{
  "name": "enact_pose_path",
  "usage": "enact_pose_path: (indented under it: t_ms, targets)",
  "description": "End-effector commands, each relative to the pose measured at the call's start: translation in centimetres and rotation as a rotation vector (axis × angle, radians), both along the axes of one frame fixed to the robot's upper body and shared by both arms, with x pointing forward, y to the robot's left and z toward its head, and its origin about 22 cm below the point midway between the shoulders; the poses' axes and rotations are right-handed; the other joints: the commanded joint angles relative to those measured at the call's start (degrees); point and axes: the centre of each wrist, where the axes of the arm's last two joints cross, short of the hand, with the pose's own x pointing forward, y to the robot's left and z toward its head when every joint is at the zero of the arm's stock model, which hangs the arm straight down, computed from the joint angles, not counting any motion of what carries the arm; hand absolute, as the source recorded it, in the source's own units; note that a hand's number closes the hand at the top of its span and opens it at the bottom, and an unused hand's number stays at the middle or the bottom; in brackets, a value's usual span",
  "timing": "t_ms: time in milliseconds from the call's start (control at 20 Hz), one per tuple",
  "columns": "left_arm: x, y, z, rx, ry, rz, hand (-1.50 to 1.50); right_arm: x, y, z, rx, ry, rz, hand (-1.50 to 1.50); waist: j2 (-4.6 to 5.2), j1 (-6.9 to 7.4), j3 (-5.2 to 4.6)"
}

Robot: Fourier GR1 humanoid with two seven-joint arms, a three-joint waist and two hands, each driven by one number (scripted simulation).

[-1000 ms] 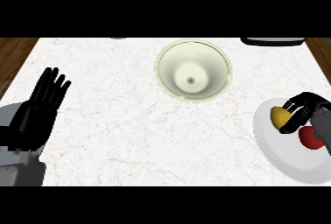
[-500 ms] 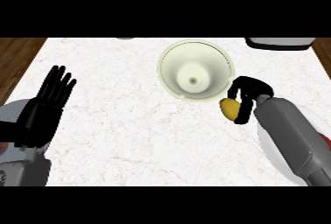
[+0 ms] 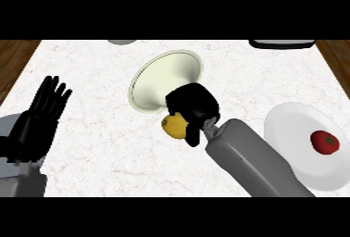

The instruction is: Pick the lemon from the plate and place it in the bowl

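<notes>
Since half a second ago the right hand point(image 3: 193, 104) has carried the lemon point(image 3: 175, 126) leftward from beside the plate point(image 3: 290, 139) to the near rim of the bowl point(image 3: 164, 79); the bowl itself has shifted too, so it is now tilted and sits left of centre. The lemon is off the plate and held above the worktop point(image 3: 103, 157); the right hand's fingers point(image 3: 195, 136) are curled round it from above and from the right, leaving only its lower-left face showing; whether the thumb also bears on it I cannot tell.

The relation that matters — the lemon hangs just at the bowl's lower-right edge, not yet over the hollow; the bowl's centre lies up and to the left of the fruit. My judgement is that the coming move needs a short carry in that direction before the fingers uncurl, or the lemon may strike the rim and roll onto the worktop. Its long axis cannot be read, since the hand hides much of it.

The left hand point(image 3: 37, 122) rests at the left edge, fingers straight and up, holding nothing — well apart from the bowl; the right is plainly the nearer. A tomato point(image 3: 325, 141) is alone on the plate.
</notes>
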Motion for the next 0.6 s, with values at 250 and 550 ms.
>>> enact_pose_path:
  t_ms: [250, 550]
  targets:
    - [-0.3, -0.3, -0.6, 0.010, -0.014, -0.002, 0.00, -4.6, -0.8, 10.1, 0.089, -0.292, -0.209, 1.50, 0.71, -0.16, 0.03]
    - [0.3, -0.2, 0.4, 0.004, -0.018, -0.015, 0.00, -2.7, -4.3, 11.3, 0.145, -0.291, -0.322, 1.50, 1.03, 0.64, 0.06]
